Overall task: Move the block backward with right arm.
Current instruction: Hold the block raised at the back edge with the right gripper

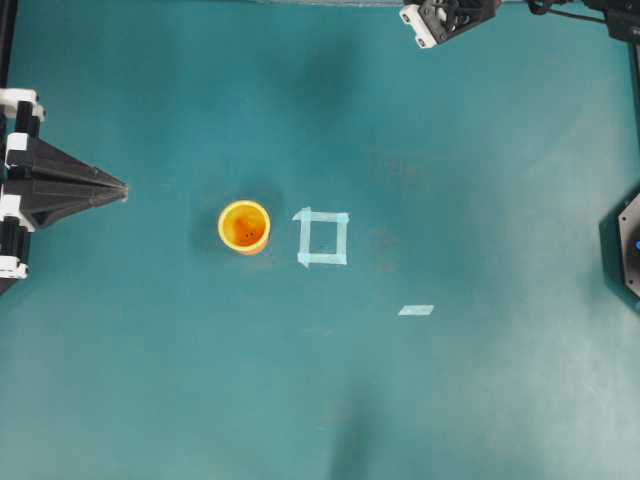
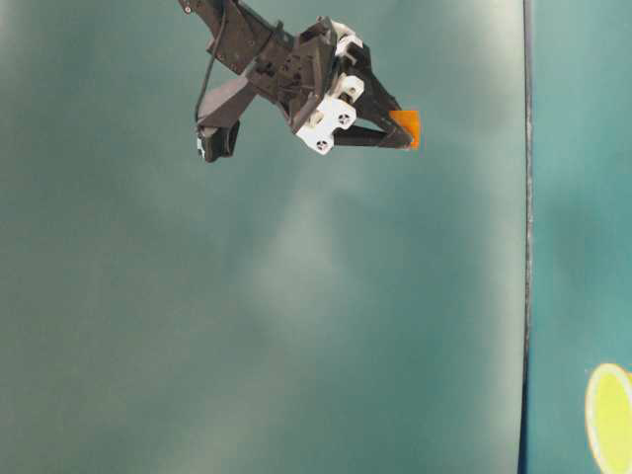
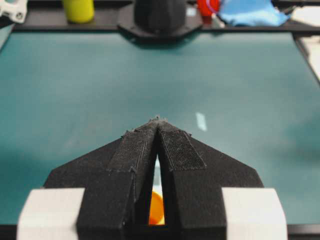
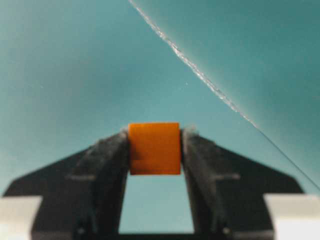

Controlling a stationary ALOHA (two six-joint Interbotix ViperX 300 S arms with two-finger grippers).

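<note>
The block (image 4: pixel 154 148), a small plain orange cube, sits squeezed between the two black fingertips of my right gripper (image 4: pixel 154 134). In the table-level view the right gripper (image 2: pixel 400 133) hangs high over the teal surface with the block (image 2: pixel 406 125) at its tip. From overhead only part of the right arm (image 1: pixel 450 18) shows at the top edge, and the block is out of sight there. My left gripper (image 1: pixel 122 188) rests at the far left, shut and empty, pointing toward the cup. Its tips (image 3: pixel 157 120) meet in the left wrist view.
A round yellow-orange cup (image 1: pixel 245 227) stands upright left of centre. Beside it is a pale tape square (image 1: pixel 323 238), with a short tape strip (image 1: pixel 416 310) further right. The right arm's base (image 1: pixel 625 250) sits at the right edge. A yellow container (image 3: pixel 78 10) and blue cloth (image 3: pixel 250 14) lie beyond the table.
</note>
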